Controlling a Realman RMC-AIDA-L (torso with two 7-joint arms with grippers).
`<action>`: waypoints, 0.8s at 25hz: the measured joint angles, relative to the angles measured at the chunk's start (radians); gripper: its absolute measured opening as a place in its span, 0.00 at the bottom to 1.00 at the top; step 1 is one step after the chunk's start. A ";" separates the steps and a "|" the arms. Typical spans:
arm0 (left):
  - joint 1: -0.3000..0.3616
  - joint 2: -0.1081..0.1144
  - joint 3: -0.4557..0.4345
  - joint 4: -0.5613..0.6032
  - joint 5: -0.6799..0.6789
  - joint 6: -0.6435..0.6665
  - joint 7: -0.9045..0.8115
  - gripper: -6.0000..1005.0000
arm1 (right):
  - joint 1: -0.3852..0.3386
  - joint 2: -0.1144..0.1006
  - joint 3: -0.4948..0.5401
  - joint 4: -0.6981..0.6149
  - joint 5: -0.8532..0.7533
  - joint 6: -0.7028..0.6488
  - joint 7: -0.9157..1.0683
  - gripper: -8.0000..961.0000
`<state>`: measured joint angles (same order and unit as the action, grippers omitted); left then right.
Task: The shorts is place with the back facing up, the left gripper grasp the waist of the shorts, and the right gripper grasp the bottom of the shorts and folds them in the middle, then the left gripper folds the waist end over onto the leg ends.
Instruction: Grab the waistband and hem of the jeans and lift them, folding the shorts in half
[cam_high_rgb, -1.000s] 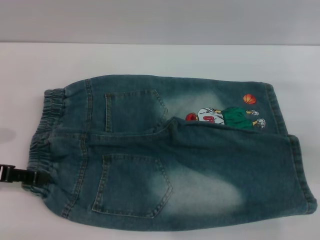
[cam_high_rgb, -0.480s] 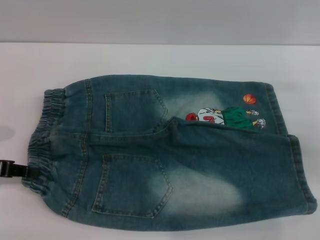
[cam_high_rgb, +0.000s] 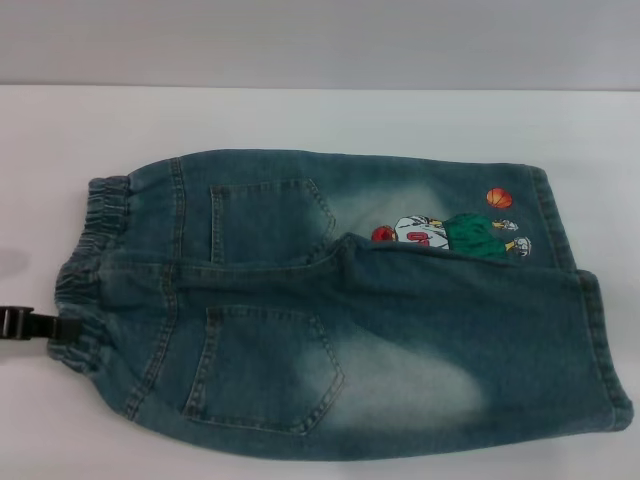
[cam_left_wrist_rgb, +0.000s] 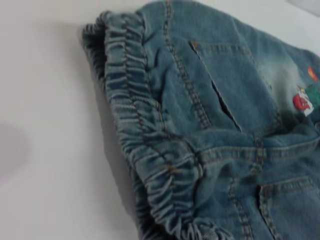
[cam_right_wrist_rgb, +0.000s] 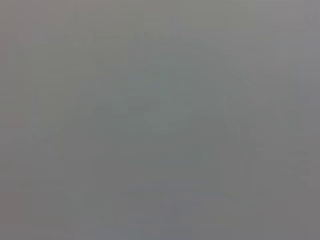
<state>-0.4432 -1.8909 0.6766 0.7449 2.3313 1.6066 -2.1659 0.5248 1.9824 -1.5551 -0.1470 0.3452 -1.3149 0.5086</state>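
The shorts (cam_high_rgb: 340, 305) cover most of the white table (cam_high_rgb: 300, 115), from the left side to near the right edge. Bare table runs along the far side and left of the waist (cam_high_rgb: 85, 270). The left gripper (cam_high_rgb: 45, 326) occupies the near-left approach, at the waistband.

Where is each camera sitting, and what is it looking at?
Head view: up on the robot's head, looking down at the shorts on the white table; only the left tool shows, at the waist.
Left wrist view: on the left arm, close over the waist; no tool shows.
Right wrist view: plain grey, nothing to tell.
Head and left wrist views share the shorts.
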 joint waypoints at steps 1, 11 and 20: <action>-0.001 -0.004 -0.008 0.002 0.000 -0.006 0.004 0.05 | -0.003 -0.008 -0.001 -0.015 -0.026 0.000 0.033 0.61; -0.003 -0.054 -0.111 0.006 -0.001 -0.034 0.089 0.06 | 0.035 -0.189 0.022 -0.182 -0.654 -0.050 0.682 0.61; 0.000 -0.072 -0.140 0.005 -0.013 -0.043 0.118 0.06 | 0.157 -0.257 0.320 -0.289 -1.455 -0.349 1.036 0.61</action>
<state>-0.4435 -1.9633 0.5367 0.7496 2.3178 1.5637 -2.0476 0.6819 1.7251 -1.2356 -0.4360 -1.1097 -1.6634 1.5445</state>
